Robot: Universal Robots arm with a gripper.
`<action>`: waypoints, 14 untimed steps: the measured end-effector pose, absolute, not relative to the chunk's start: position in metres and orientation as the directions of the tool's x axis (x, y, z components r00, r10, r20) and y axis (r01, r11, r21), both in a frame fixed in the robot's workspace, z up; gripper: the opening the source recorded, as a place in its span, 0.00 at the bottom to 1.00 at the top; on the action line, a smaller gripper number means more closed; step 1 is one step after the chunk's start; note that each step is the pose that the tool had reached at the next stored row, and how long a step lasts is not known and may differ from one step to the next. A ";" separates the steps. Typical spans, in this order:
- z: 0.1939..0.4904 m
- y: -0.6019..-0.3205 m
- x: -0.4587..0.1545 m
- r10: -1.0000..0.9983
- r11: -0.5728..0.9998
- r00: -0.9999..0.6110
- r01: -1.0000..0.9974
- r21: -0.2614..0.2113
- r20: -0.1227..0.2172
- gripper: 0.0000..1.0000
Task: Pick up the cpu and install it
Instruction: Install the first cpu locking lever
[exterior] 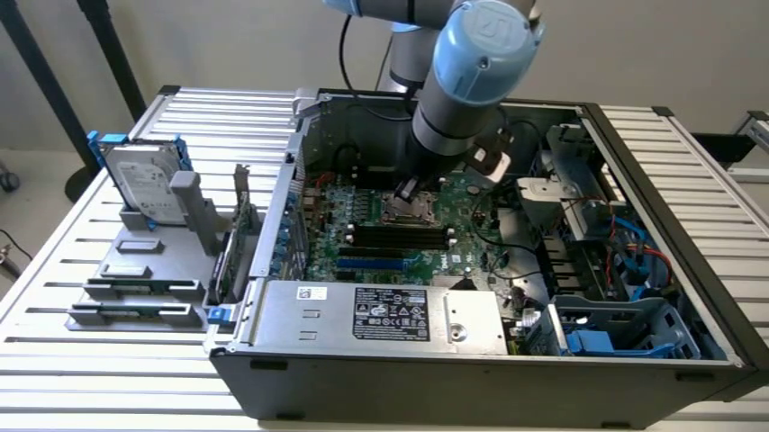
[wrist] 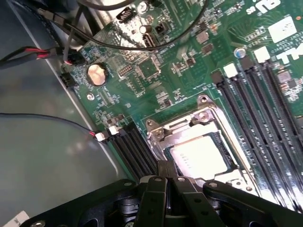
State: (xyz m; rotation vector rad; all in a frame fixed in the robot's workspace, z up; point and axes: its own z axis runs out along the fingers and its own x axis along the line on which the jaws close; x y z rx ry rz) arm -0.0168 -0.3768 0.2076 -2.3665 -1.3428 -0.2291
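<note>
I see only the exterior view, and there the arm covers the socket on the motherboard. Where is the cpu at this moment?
Observer: In the wrist view the cpu lies flat inside the metal socket frame, with its shiny top facing up.
Operator: Is the gripper holding it?
Observer: No. The gripper is shut with nothing between its fingers. Its tips are at one edge of the cpu, but I cannot tell whether they touch it.
</note>
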 end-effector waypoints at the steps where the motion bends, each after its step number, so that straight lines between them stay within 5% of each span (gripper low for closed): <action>1: 0.208 -0.378 -0.019 0.783 -0.453 0.523 0.850 -0.267 0.336 0.11; 14: 0.219 -0.404 -0.032 0.783 -0.453 0.523 0.850 -0.267 0.336 0.11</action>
